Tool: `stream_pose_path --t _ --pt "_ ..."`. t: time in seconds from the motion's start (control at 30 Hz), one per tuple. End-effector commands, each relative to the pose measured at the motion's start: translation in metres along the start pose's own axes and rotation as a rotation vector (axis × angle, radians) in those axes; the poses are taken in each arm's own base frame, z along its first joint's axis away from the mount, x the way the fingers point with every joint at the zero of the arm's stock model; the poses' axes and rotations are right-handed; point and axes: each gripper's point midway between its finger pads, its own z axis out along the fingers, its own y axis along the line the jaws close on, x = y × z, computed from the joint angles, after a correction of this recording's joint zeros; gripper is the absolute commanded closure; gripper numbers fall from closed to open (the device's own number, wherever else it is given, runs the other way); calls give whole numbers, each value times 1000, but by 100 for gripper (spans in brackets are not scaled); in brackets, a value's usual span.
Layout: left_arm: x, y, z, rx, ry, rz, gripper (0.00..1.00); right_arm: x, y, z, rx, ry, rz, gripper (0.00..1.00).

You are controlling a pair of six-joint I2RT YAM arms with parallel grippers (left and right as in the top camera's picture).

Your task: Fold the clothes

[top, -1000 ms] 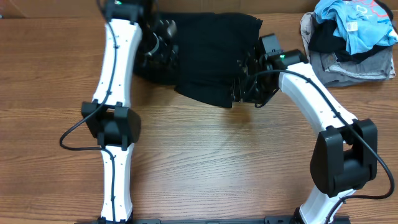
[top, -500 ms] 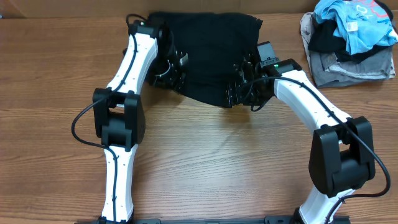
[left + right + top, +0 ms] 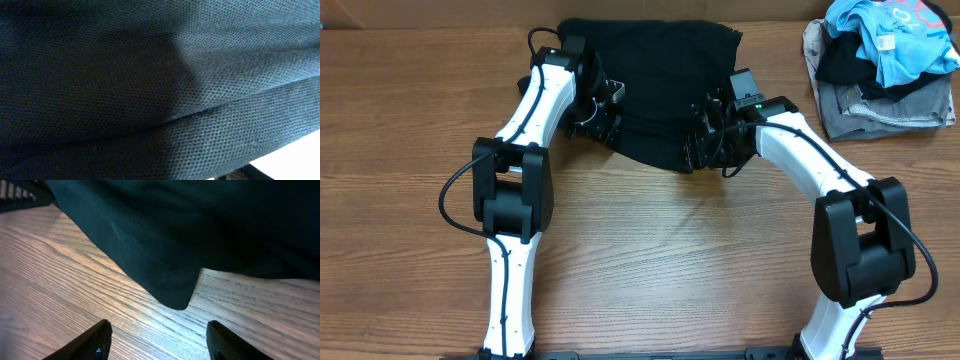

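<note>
The garment [image 3: 665, 70], black and still loosely spread out, lies at the far middle of the table [image 3: 650, 270]. The left gripper [image 3: 598, 108] sits against its left edge; its wrist view is all fabric, but those jaws are apart. The right gripper [image 3: 159, 325] hovers low at the near right edge, jaws apart with nothing between them, and a folded corner [image 3: 176, 296] lies just ahead. A pile [image 3: 885, 60] of other clothes sits well apart to the right. The fold is still at an early stage; next probably comes pinching that corner to fold it over.
</note>
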Motion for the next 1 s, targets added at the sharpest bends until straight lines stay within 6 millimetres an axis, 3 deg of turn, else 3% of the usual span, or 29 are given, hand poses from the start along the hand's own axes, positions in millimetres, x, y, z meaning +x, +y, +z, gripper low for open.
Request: stream_pose_path --t 0.0,0.13,0.3,0.43,0.67,0.8,0.97 --pt "1 -10 13 8 21 62 32 8 5 16 -11 38 -38 36" --pt "-3 -22 18 7 14 95 38 5 17 20 -19 23 -74 38" --pt "-9 -26 20 2 -3 96 78 3 21 22 -12 13 -93 48" --pt "-9 -23 19 1 -6 68 96 1 13 22 31 7 -78 52" --pt "-3 -25 9 9 25 -1 96 -2 9 19 36 -5 2 54" --pt "1 -37 -10 39 57 -31 96 -4 1 17 41 -13 67 53" --pt "3 -52 -38 80 74 -51 96 -5 -4 17 58 -15 75 42"
